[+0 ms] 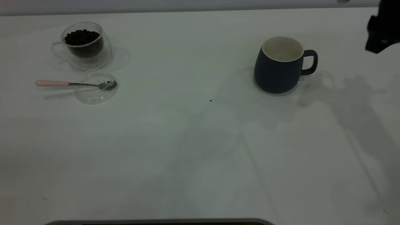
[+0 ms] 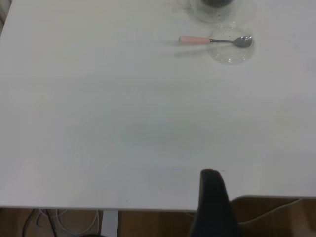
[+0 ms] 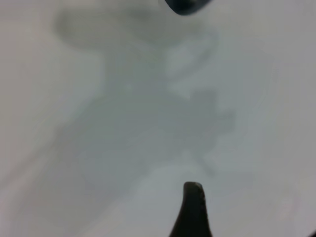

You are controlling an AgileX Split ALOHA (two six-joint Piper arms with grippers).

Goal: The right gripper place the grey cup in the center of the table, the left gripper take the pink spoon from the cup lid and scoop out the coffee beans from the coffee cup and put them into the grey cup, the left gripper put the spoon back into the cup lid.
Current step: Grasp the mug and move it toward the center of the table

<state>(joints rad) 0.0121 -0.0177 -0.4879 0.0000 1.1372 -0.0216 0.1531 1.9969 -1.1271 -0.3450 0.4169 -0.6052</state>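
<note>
The grey cup [image 1: 279, 66] near the table's [image 1: 187, 150] far right corner (ceramic, probably heavy, slippery) suits a handle grip; jaw states unclear.

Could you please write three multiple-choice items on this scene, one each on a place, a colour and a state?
1. Where does the bowl of the pink spoon rest?
A. on the cup lid
B. inside the grey cup
C. in the coffee cup

2. What colour is the inside of the grey cup?
A. black
B. white
C. pink

3. What state is the grey cup in?
A. tipped on its side
B. upright and holding beans
C. upright and empty

Answers: 1 A, the metal bowl lies on the clear disc. 2 B, the inner wall shows white. 3 C, it stands on the table; the coffee beans sit in the glass cup.
</note>
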